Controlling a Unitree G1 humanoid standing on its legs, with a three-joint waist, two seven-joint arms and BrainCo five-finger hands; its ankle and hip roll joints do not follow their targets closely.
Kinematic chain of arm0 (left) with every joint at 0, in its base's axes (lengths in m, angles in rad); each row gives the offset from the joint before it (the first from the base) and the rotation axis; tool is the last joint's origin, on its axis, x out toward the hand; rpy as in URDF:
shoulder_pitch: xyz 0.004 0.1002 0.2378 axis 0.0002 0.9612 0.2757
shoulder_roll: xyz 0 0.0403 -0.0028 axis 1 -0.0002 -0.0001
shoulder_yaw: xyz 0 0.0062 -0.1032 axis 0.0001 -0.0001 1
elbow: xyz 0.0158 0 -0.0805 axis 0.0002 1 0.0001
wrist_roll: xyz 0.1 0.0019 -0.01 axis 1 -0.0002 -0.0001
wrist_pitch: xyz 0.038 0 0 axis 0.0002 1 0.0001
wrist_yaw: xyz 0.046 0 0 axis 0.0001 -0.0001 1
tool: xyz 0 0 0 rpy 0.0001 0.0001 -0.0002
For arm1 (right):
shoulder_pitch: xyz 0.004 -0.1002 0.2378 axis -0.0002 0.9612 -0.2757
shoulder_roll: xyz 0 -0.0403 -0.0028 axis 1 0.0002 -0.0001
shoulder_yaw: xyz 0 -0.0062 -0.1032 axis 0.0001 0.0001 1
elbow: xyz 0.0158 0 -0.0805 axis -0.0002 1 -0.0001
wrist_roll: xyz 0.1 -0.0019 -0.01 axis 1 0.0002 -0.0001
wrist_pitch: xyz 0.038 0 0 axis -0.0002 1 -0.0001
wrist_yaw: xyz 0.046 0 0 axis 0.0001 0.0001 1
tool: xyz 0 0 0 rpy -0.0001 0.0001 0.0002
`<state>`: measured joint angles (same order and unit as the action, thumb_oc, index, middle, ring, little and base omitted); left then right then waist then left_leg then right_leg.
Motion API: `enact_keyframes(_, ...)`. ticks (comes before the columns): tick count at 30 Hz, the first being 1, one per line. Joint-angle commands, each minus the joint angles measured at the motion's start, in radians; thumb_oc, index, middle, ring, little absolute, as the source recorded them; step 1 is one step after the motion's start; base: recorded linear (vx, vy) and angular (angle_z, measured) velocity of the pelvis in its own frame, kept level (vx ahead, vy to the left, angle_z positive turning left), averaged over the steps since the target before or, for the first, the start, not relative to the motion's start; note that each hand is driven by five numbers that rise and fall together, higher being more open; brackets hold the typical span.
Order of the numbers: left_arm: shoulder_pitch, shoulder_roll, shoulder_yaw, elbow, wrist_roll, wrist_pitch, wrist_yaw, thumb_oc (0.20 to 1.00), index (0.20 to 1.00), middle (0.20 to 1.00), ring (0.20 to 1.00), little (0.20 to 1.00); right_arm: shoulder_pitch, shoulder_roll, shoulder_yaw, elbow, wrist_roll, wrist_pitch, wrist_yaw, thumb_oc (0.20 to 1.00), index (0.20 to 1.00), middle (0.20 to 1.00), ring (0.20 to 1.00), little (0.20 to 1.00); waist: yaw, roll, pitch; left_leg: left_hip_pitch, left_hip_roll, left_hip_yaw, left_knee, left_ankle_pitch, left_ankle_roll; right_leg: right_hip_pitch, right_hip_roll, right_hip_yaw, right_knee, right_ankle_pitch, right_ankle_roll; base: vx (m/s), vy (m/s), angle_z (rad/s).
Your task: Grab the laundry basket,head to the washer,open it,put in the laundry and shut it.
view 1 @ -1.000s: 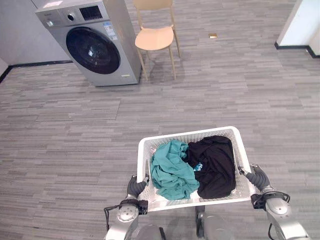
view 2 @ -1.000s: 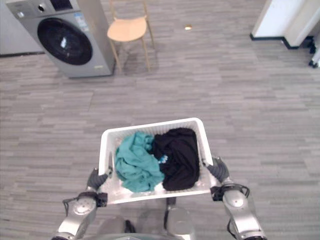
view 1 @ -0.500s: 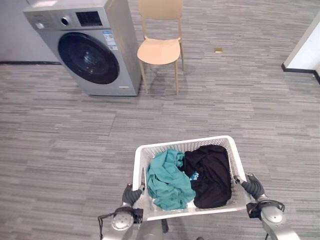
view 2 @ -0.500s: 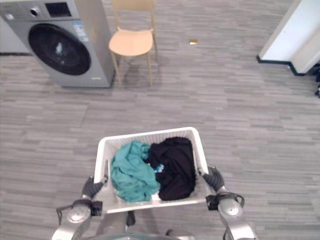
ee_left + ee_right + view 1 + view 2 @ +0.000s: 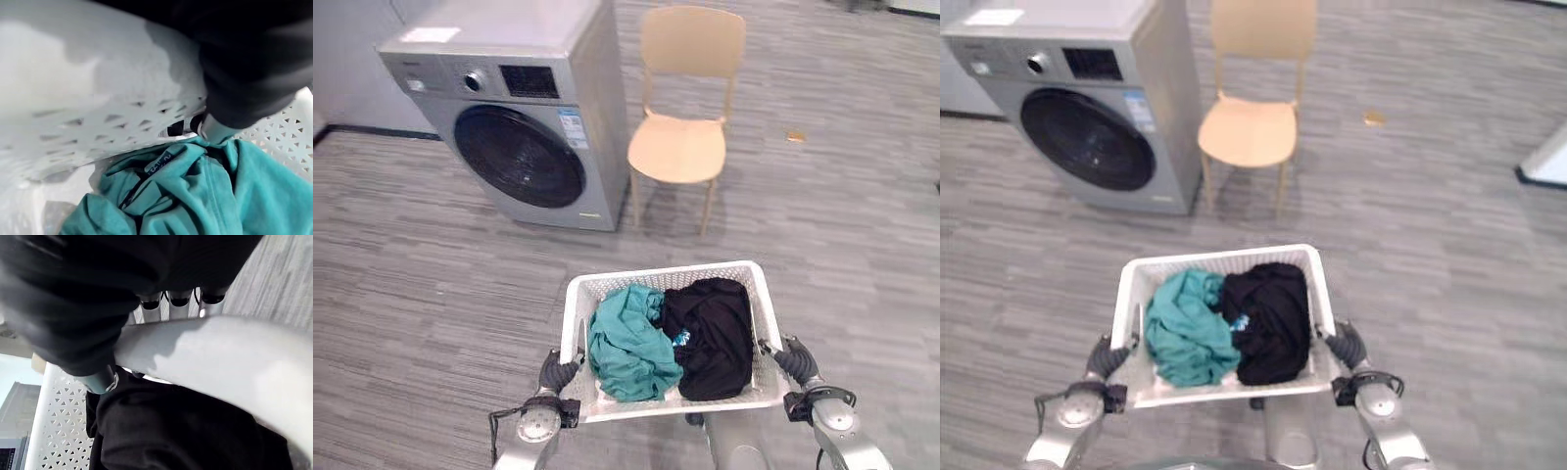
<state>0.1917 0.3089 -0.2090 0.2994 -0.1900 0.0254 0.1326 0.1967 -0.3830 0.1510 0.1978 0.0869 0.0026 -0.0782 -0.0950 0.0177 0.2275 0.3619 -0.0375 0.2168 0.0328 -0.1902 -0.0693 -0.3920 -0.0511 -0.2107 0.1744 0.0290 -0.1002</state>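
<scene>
**Basket held at both ends, washer ahead**

The left hand (image 5: 555, 372) is seen at the left end of the white basket (image 5: 664, 278), its dark cover against the rim; whether its fingers are curled round the rim cannot be told, since they are hidden behind the basket wall. Just inside from this hand, a teal garment (image 5: 627, 343) lies bunched in the left half of the basket. Beside it, touching, a black garment (image 5: 712, 333) fills the right half, next to the right hand (image 5: 792, 359). That hand is closed on the basket's right rim: in its wrist view the thumb is over the white edge and the fingers are curled beneath it. The basket is carried between the two hands, clear of the floor (image 5: 401, 313).

Well beyond the left hand, a grey washer (image 5: 524, 117) stands with its round dark door (image 5: 520, 156) closed. To its right, ahead of the right hand, a tan chair (image 5: 683, 137) stands just beside the machine.
</scene>
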Motion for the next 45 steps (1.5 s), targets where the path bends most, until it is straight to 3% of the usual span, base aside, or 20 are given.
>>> enact_keyframes(1,-0.056,0.037,0.02,-0.115,-0.03,-0.121,-0.06,0.2,0.2,0.2,0.2,0.2,-0.05,0.003,-0.063,-0.109,0.086,-0.1,0.042,0.2,0.2,0.2,0.2,0.2,-0.029,-0.042,-0.027,-0.186,0.056,-0.037,0.143,-0.047,0.023,0.159,-0.105,0.044,-0.05,-0.031,0.253,0.43,-0.201,0.44)
enact_keyframes(2,-0.056,0.038,0.02,-0.115,-0.03,-0.121,-0.06,0.2,0.2,0.2,0.2,0.2,-0.051,0.004,-0.063,-0.109,0.086,-0.1,0.042,0.2,0.2,0.2,0.2,0.2,-0.031,-0.045,-0.03,-0.19,0.054,-0.039,0.143,-0.044,0.024,0.156,-0.108,0.043,-0.053,-0.028,0.253,0.32,-0.202,0.35)
enact_keyframes(4,-0.06,0.025,0.009,-0.119,-0.048,-0.118,-0.06,0.2,0.2,0.2,0.2,0.2,-0.041,-0.014,-0.072,-0.105,0.074,-0.096,0.034,0.2,0.2,0.2,0.2,0.2,-0.033,-0.04,-0.031,-0.244,0.119,-0.045,0.347,0.065,-0.019,0.196,-0.088,0.049,-0.034,-0.039,0.213,0.37,-0.315,0.3)
enact_keyframes(5,-0.05,0.015,0.005,-0.122,-0.059,-0.115,-0.065,0.2,0.2,0.2,0.2,0.2,-0.033,-0.03,-0.084,-0.111,0.095,-0.104,0.026,0.2,0.2,0.2,0.2,0.2,-0.026,-0.045,-0.027,-0.317,0.152,-0.049,0.51,0.143,-0.032,0.252,-0.065,0.05,-0.056,-0.066,0.17,0.31,-0.294,0.07)
enact_keyframes(6,-0.051,0.015,0.005,-0.122,-0.059,-0.115,-0.065,0.2,0.2,0.2,0.2,0.2,-0.033,-0.03,-0.084,-0.111,0.095,-0.104,0.026,0.2,0.2,0.2,0.2,0.2,-0.027,-0.048,-0.029,-0.32,0.149,-0.05,0.508,0.147,-0.032,0.251,-0.067,0.05,-0.059,-0.063,0.17,0.4,-0.285,-0.1)
enact_keyframes(7,-0.055,0.014,-0.002,-0.117,-0.068,-0.107,-0.073,0.2,0.2,0.2,0.2,0.2,-0.025,-0.04,-0.091,-0.105,0.091,-0.091,0.022,0.2,0.2,0.2,0.2,0.2,-0.017,-0.053,-0.024,-0.363,0.17,-0.03,0.515,0.142,-0.018,0.302,-0.054,0.049,-0.076,-0.1,0.153,0.3,-0.123,-0.28)
enact_keyframes(9,-0.061,0.012,-0.009,-0.11,-0.064,-0.101,-0.077,0.2,0.2,0.2,0.2,0.2,-0.03,-0.048,-0.096,-0.099,0.089,-0.087,0.015,0.2,0.2,0.2,0.2,0.2,-0.004,-0.056,-0.02,-0.413,0.16,-0.029,0.424,0.103,0.0,0.338,-0.052,0.06,-0.094,-0.124,0.156,0.3,-0.076,-0.18)
enact_keyframes(10,-0.061,0.013,-0.009,-0.11,-0.064,-0.101,-0.076,0.2,0.2,0.2,0.2,0.2,-0.03,-0.047,-0.096,-0.099,0.089,-0.087,0.015,0.2,0.2,0.2,0.2,0.2,-0.004,-0.059,-0.022,-0.415,0.156,-0.028,0.419,0.108,0.001,0.335,-0.055,0.061,-0.096,-0.121,0.157,0.28,0.037,-0.35)
enact_keyframes(11,-0.06,0.012,-0.015,-0.106,-0.055,-0.1,-0.079,0.2,0.2,0.2,0.2,0.2,-0.027,-0.053,-0.102,-0.1,0.092,-0.089,0.012,0.2,0.2,0.2,0.2,0.2,0.003,-0.051,-0.017,-0.447,0.144,-0.047,0.272,0.093,0.005,0.354,-0.054,0.066,-0.104,-0.141,0.168,0.39,0.124,-0.48)
enact_keyframes(12,-0.063,0.01,-0.018,-0.1,-0.051,-0.097,-0.073,0.2,0.2,0.2,0.2,0.2,-0.032,-0.055,-0.1,-0.086,0.09,-0.091,0.005,0.2,0.2,0.2,0.2,0.2,0.015,-0.033,-0.009,-0.477,0.143,-0.1,0.124,0.164,-0.012,0.387,-0.035,0.083,-0.111,-0.165,0.175,0.39,0.123,-0.59)
enact_keyframes(17,-0.05,0.011,-0.015,-0.104,-0.052,-0.095,-0.069,0.2,0.2,0.2,0.2,0.2,-0.036,-0.048,-0.1,-0.078,0.081,-0.09,-0.003,0.2,0.2,0.2,0.2,0.2,0.039,-0.019,0.0,-0.56,0.142,-0.172,0.018,0.265,-0.038,0.458,-0.018,0.139,-0.092,-0.217,0.178,0.36,0.149,-0.39)
enact_keyframes(21,-0.065,0.054,-0.026,-0.093,-0.013,-0.097,-0.094,0.2,0.2,0.2,0.2,0.2,-0.053,-0.025,-0.08,-0.104,0.069,-0.095,0.024,0.2,0.2,0.2,0.2,0.2,0.033,-0.042,-0.024,-0.541,0.116,-0.086,0.122,0.172,0.008,0.46,-0.084,0.209,0.021,-0.244,0.223,0.53,0.333,-1.21)
enact_keyframes(23,-0.087,0.08,-0.015,-0.103,-0.014,-0.106,-0.07,0.2,0.2,0.2,0.2,0.2,-0.089,-0.001,-0.047,-0.107,0.058,-0.096,0.027,0.2,0.2,0.2,0.2,0.2,0.029,-0.062,-0.026,-0.509,0.12,-0.006,0.171,0.088,0.047,0.372,-0.095,0.237,0.109,-0.205,0.243,0.33,0.217,-0.97)
enact_keyframes(24,-0.087,0.08,-0.015,-0.103,-0.014,-0.106,-0.07,0.2,0.2,0.2,0.2,0.2,-0.089,-0.001,-0.047,-0.107,0.058,-0.096,0.027,0.2,0.2,0.2,0.2,0.2,0.031,-0.06,-0.028,-0.511,0.123,-0.004,0.169,0.091,0.046,0.368,-0.093,0.239,0.107,-0.201,0.242,0.36,0.148,-1.18)
enact_keyframes(25,-0.106,0.078,-0.007,-0.083,-0.018,-0.11,-0.041,0.2,0.2,0.2,0.2,0.2,-0.104,0.007,-0.035,-0.089,0.049,-0.089,0.018,0.2,0.2,0.2,0.2,0.2,0.009,-0.058,-0.024,-0.442,0.111,0.034,0.118,0.068,0.062,0.25,-0.072,0.187,0.083,-0.145,0.241,0.23,0.067,-1.26)
enact_keyframes(28,-0.119,0.076,-0.009,-0.076,-0.014,-0.111,-0.034,0.2,0.2,0.2,0.2,0.2,-0.107,0.011,-0.026,-0.086,0.044,-0.089,0.014,0.2,0.2,0.2,0.2,0.2,-0.006,-0.055,-0.008,-0.413,0.109,0.038,0.1,0.065,0.059,0.215,-0.072,0.148,0.043,-0.125,0.242,0.19,-0.021,-0.49)
enact_keyframes(33,-0.17,0.049,-0.025,-0.055,0.005,-0.123,0.001,0.2,0.2,0.2,0.2,0.2,-0.112,0.011,-0.009,-0.068,0.033,-0.092,-0.008,0.2,0.2,0.2,0.2,0.2,-0.015,-0.063,-0.003,-0.383,0.091,0.022,0.081,0.061,0.045,0.242,-0.067,0.152,-0.012,-0.119,0.231,0.14,-0.086,0.45)
enact_keyframes(38,-0.238,0.032,-0.042,-0.024,-0.005,-0.135,0.056,0.2,0.2,0.2,0.2,0.2,-0.202,-0.008,0.033,-0.006,0.01,-0.092,-0.059,0.2,0.2,0.2,0.2,0.2,0.0,-0.048,-0.029,-0.404,0.1,0.002,0.024,0.099,0.026,0.243,-0.056,0.122,-0.084,-0.103,0.216,0.05,-0.129,0.38)
enact_keyframes(45,-0.411,-0.029,-0.115,0.08,-0.033,-0.163,0.165,0.2,0.2,0.2,0.2,0.2,-0.409,-0.013,0.11,0.118,-0.019,-0.093,-0.188,0.2,0.2,0.2,0.2,0.2,0.025,-0.029,0.007,-0.503,0.109,-0.019,-0.03,0.158,0.012,0.158,-0.043,0.119,-0.129,-0.08,0.208,-0.08,-0.073,0.1)
